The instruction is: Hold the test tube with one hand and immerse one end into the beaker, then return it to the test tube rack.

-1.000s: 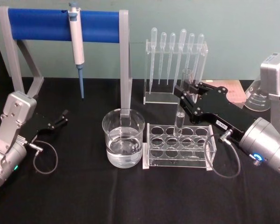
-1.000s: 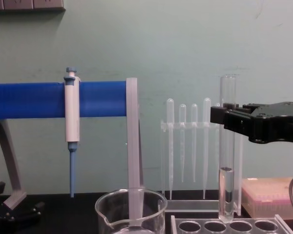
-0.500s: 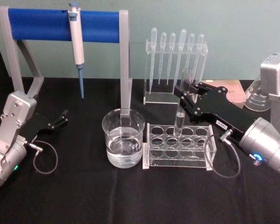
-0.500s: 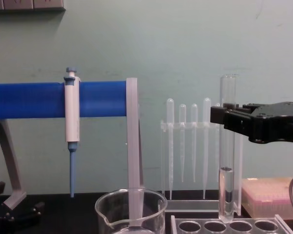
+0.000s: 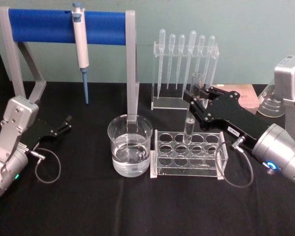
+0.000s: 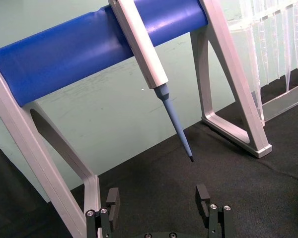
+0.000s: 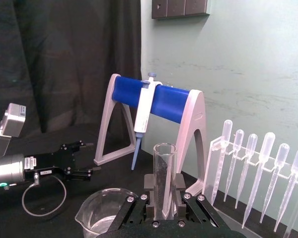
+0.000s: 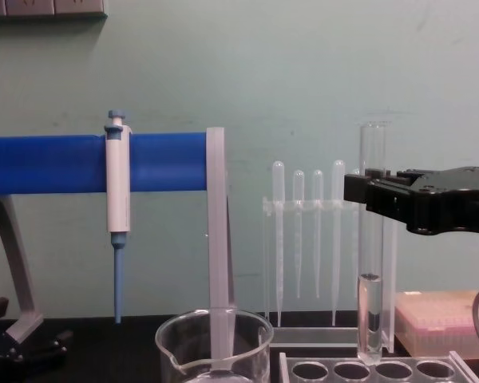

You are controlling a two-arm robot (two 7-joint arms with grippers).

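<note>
Gripping the tube (image 5: pixel 190 125) upright in our right gripper (image 5: pixel 194 100), centre right, we hold its tip at the top of the rack (image 5: pixel 187 168). We cannot tell whether the beaker (image 5: pixel 119 147) dip is done; racking is left, and our left gripper (image 5: pixel 67 122) idles lower left, jaws apart.

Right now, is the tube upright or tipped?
Upright. The tube stands vertical in the chest view, rim up, clamped by the jaws of the right gripper, over the rack.

Rack (image 5: pixel 187 167) just R of beaker (image 5: pixel 130 145), stand post (image 5: pixel 132 64) close behind; table (image 5: pixel 137 211) in front free.
</note>
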